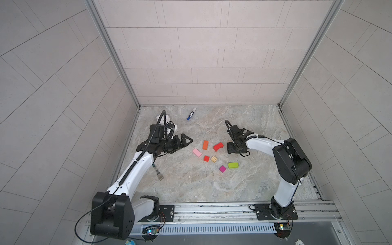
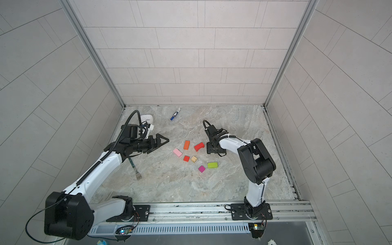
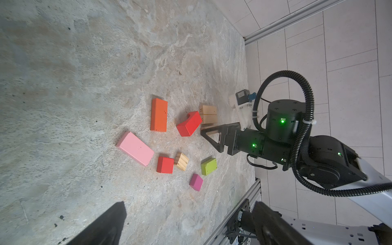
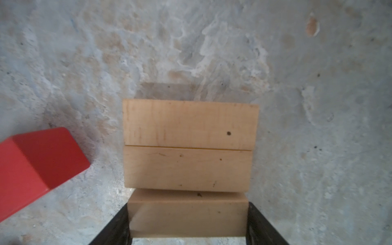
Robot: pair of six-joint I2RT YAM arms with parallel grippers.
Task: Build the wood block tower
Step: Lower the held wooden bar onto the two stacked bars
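Observation:
My right gripper (image 4: pixel 187 222) points down and is shut on a plain tan bar (image 4: pixel 187 214) low at the table. That bar lies against two more tan bars (image 4: pixel 189 146) set side by side; in both top views the gripper (image 1: pixel 232 148) hides them. Loose on the table to their left are a red arch (image 1: pixel 218 146), orange bar (image 1: pixel 205 144), pink bar (image 1: pixel 197 152), red cube (image 1: pixel 206 158), tan cube (image 1: pixel 213 159), magenta cube (image 1: pixel 222 169) and lime bar (image 1: pixel 233 165). My left gripper (image 1: pixel 186 141) hovers open and empty, left of the blocks.
A blue-capped marker (image 1: pixel 191 114) lies near the back wall. A white timer (image 1: pixel 164 118) sits behind my left arm, and a fork (image 1: pixel 158 171) lies beside that arm. A metal rail (image 1: pixel 212 209) runs along the front edge; tiled walls close in three sides.

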